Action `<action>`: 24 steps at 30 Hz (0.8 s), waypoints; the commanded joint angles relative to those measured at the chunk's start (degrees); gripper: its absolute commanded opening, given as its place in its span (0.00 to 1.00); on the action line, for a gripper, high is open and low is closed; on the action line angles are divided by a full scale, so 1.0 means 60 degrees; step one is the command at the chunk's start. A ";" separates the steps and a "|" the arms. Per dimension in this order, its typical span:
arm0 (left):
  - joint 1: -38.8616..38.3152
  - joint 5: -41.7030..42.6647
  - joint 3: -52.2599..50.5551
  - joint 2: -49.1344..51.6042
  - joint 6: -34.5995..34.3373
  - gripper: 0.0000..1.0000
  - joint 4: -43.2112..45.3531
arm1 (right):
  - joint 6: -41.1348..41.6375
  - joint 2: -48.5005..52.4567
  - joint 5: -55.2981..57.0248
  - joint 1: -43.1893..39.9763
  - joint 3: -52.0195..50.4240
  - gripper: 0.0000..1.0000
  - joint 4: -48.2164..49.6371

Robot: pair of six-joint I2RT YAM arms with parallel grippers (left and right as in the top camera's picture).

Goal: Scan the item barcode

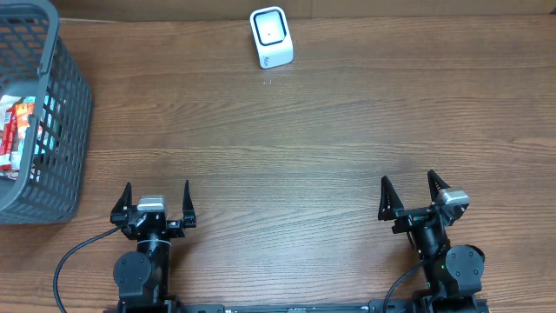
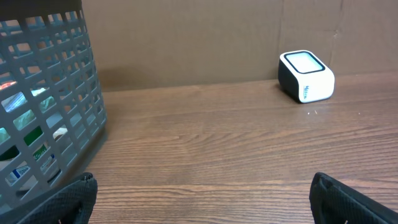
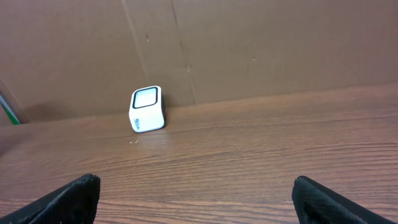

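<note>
Wood-grain brown table [image 1: 304,130], backed by a plain cardboard wall [image 3: 261,43]. Packaged goods [image 1: 16,135] down inside a grey plastic basket [image 1: 74,104], ahead and well to the left of the left gripper [image 1: 156,184]. Red, white and teal wrappers glimpsed through the mesh, barcodes too small to make out. Touched by neither gripper. Basket upright at the left edge of the table, top open, near the left gripper yet apart from it.

White scanner [image 1: 271,36] with a dark-rimmed glass face far ahead of both grippers, close to the wall: ahead and to the right of the left gripper, ahead and to the left of the right gripper [image 1: 407,176]. Glass face turned upward. Well apart from the basket, bare wood between.

Left gripper spread wide, black fingers [image 2: 348,202] only just showing at the lower corners of its wrist view, pinching nothing, only table between them. Right gripper likewise spread wide and holding nothing. Both well above the near edge of the table, pointed toward the wall, well apart from each other. Black cable [image 1: 65,261] looping out beside the left arm's base.
</note>
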 commanded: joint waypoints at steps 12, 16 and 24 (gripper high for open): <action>0.0026 0.0087 -0.0036 -0.0091 0.0080 1.00 0.0015 | 0.0033 -0.0095 0.0095 -0.0025 -0.0102 1.00 0.0033; 0.0026 0.0036 -0.0036 -0.0091 0.0087 1.00 0.0040 | 0.0033 -0.0095 0.0095 -0.0025 -0.0102 1.00 0.0033; 0.0026 0.0688 -0.0033 -0.0091 0.0084 1.00 0.0171 | 0.0033 -0.0095 0.0091 -0.0025 -0.0102 1.00 0.0033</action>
